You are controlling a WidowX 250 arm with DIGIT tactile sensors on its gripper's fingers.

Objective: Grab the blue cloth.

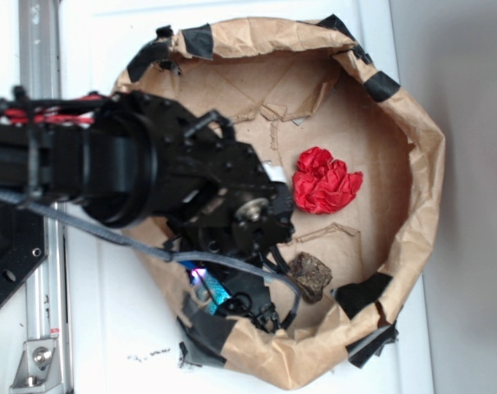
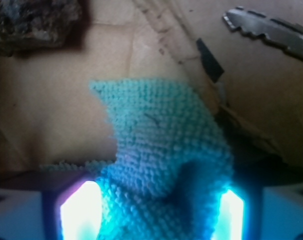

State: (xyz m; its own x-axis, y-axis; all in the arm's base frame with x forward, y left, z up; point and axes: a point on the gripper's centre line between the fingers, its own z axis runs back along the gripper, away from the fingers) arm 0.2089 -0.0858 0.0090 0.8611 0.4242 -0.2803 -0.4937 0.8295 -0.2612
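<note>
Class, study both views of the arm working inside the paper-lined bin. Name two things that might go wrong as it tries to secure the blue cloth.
1. The blue cloth sits between the glowing fingers, but only its lower part; a shallow pinch may slip off.
2. A metal key and dark brown lump lie close; any sideways drift might snag them or the torn paper liner.
</note>
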